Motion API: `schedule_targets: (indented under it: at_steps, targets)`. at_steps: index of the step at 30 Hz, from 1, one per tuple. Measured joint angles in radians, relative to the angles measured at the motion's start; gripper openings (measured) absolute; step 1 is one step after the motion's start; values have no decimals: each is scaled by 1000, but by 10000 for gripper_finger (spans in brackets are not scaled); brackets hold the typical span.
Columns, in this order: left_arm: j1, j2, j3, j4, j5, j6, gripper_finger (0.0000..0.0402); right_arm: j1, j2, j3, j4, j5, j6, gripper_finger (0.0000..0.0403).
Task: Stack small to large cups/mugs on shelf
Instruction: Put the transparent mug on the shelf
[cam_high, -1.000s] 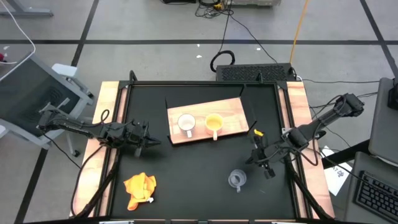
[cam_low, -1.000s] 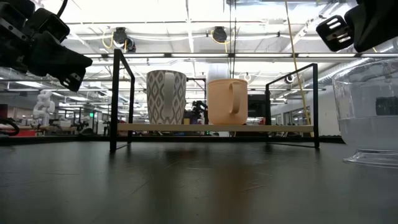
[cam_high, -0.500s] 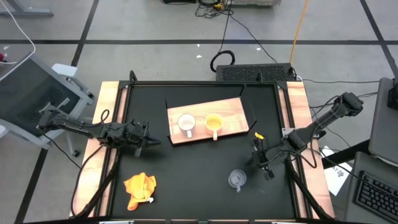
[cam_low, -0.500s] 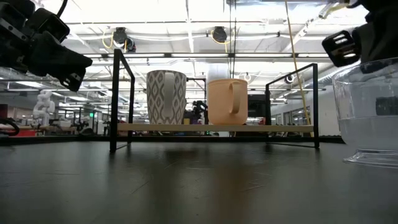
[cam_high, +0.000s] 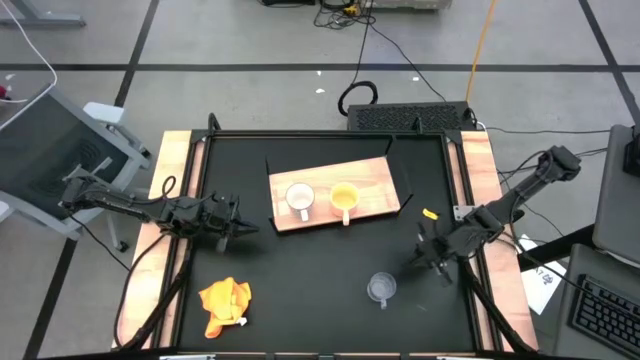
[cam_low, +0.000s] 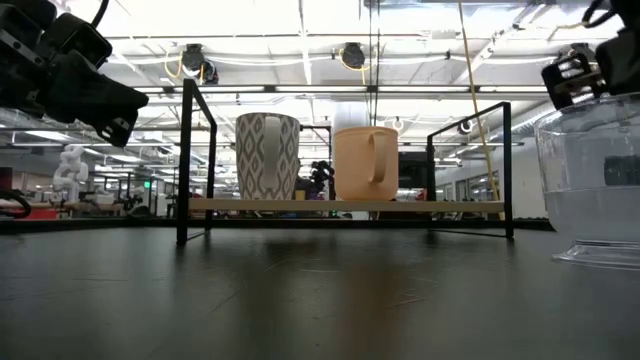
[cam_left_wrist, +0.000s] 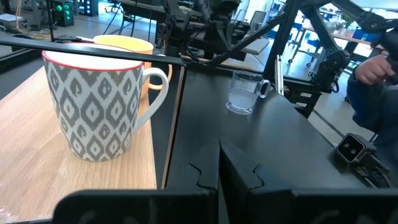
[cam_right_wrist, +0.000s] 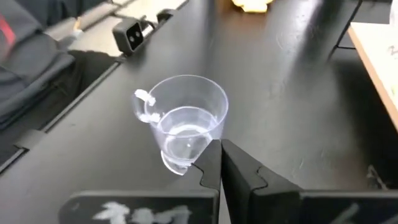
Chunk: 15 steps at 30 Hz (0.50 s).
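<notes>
Glass cup (cam_high: 380, 289), lower right of centre, could tip if the right gripper (cam_high: 436, 262), fingers pinched shut and empty, nudges it.

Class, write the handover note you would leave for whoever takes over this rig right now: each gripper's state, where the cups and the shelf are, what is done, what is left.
Left gripper: shut, empty, waiting on the table's left side, left of the shelf.
Right gripper: shut, empty, just right of the clear glass cup, not touching it.
Done: the white patterned cup and the yellow-orange cup stand upright side by side on the shelf.
Left: the clear glass cup stands upright on the black tabletop, in front of the shelf, and has yet to go up. Nothing is stacked.
An orange cloth lies at the front left.
</notes>
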Motion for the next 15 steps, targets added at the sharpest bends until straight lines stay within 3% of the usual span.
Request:
schedule_targets:
  at_steps: [15]
  targets:
    - [0, 0, 0, -5, -4, 20, 10, 61, -133, -170, 217, 0, -6, 0]
